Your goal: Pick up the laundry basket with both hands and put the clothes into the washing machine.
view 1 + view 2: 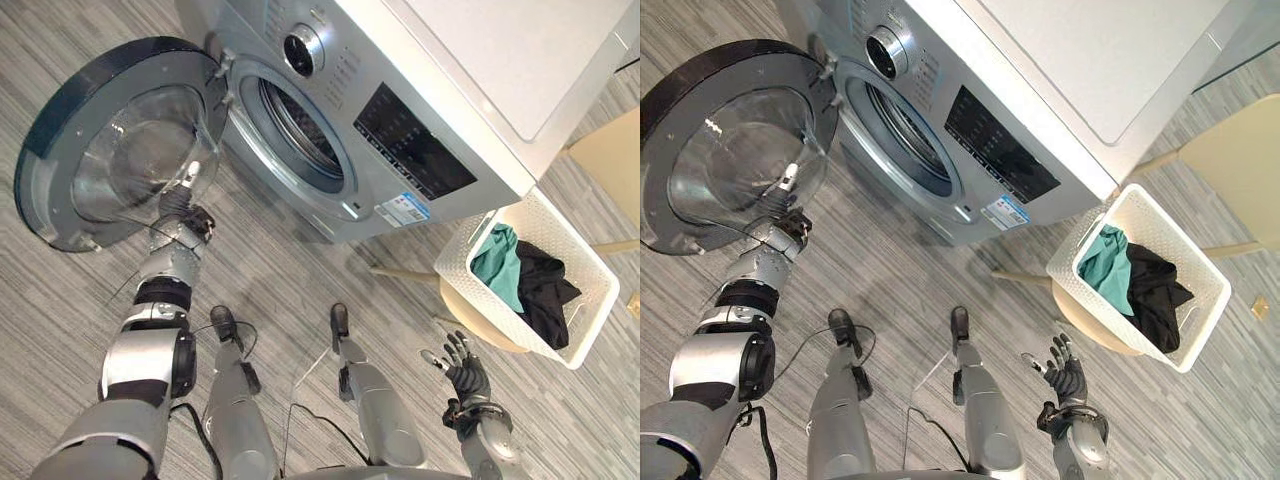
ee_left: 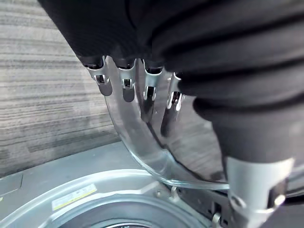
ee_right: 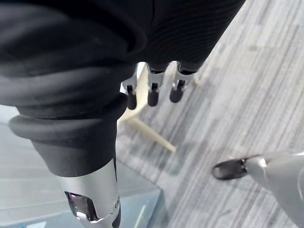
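— Where is the laundry basket (image 1: 462, 252)?
— On a pale stool (image 1: 478, 322) beside the washing machine (image 1: 420, 150), on the robot's right. A teal garment (image 1: 500, 265) and a black garment (image 1: 545, 290) lie inside it.
— And the arms?
— The left robot hand (image 1: 187, 208) lays straight fingers (image 2: 148, 97) on the glass bowl of the open door (image 1: 70, 120). The right robot hand (image 1: 465, 372) hangs near the stool, fingers spread, holding nothing.

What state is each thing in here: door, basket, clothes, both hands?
washing machine door: swung wide open.
laundry basket: upright on a stool, untouched.
clothes: teal and black, in the basket.
left hand: open, fingers straight at the door's glass.
right hand: open, empty, short of the basket.
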Controlling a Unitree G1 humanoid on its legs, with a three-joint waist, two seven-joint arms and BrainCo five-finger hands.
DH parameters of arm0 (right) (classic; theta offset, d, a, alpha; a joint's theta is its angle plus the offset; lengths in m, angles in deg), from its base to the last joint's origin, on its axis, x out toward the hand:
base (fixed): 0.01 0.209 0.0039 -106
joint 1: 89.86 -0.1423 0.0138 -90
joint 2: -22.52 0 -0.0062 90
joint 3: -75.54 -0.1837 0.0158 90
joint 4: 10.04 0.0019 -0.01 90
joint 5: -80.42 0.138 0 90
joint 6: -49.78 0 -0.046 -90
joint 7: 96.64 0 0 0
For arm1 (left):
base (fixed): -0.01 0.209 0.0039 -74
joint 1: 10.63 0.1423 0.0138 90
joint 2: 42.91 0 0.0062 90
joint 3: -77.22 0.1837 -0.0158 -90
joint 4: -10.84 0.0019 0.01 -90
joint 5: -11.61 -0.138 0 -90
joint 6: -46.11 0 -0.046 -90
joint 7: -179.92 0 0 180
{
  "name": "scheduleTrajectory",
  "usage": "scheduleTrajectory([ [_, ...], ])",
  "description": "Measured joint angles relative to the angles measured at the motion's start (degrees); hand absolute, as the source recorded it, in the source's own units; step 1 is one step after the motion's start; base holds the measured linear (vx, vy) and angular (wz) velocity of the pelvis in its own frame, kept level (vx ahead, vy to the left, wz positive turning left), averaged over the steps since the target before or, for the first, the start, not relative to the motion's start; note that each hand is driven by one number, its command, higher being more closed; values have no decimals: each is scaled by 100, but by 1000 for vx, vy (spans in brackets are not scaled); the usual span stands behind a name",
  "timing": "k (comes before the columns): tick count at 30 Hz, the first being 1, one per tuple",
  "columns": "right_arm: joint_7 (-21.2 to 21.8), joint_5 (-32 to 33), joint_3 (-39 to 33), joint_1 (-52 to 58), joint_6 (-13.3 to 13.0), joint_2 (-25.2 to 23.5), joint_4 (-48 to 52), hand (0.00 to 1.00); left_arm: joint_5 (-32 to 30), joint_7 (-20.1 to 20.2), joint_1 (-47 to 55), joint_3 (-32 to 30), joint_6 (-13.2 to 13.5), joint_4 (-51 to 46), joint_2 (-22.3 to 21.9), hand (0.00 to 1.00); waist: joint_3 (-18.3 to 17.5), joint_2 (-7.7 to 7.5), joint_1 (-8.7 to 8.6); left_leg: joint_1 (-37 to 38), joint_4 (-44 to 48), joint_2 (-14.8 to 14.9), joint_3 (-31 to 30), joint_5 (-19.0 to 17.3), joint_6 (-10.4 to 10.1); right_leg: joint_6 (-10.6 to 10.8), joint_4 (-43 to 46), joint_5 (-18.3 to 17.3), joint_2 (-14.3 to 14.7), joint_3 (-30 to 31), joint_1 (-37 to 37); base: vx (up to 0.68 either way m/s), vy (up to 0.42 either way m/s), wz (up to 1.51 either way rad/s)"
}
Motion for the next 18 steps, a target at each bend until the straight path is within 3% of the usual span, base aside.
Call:
scheduleTrajectory([
  [5, 2, 126, -9, 7, -41, 0, 10, 0, 210, 32, -336, 8, -1, -320, -171, 0, 2, 3, 34, -418, 244, 291, 1, 2, 1, -26, -4, 19, 154, -204, -197, -17, -38, 7],
  [10, -9, 150, -10, 122, -163, 5, 8, 0, 375, -317, -355, -424, 69, -391, -182, 0, 25, 38, 161, -442, 245, 290, -67, 6, 5, -27, -20, 19, 157, -319, -180, 2, -3, 4],
  [13, -11, 150, -12, 253, -166, 15, -5, 0, 374, -480, -228, -854, 93, -573, -179, 0, 87, 133, 213, -421, 328, 267, -196, 46, 12, -28, -21, 11, 144, -487, -41, 14, 4, 20],
  [18, -9, 147, -46, 252, -186, 39, -60, 0, 416, -562, 430, -1495, 242, -805, -175, 0, 167, 267, 321, -170, 319, 85, -254, 36, 22, -190, 60, -319, -14, -643, 290, 26, 9, 26],
])
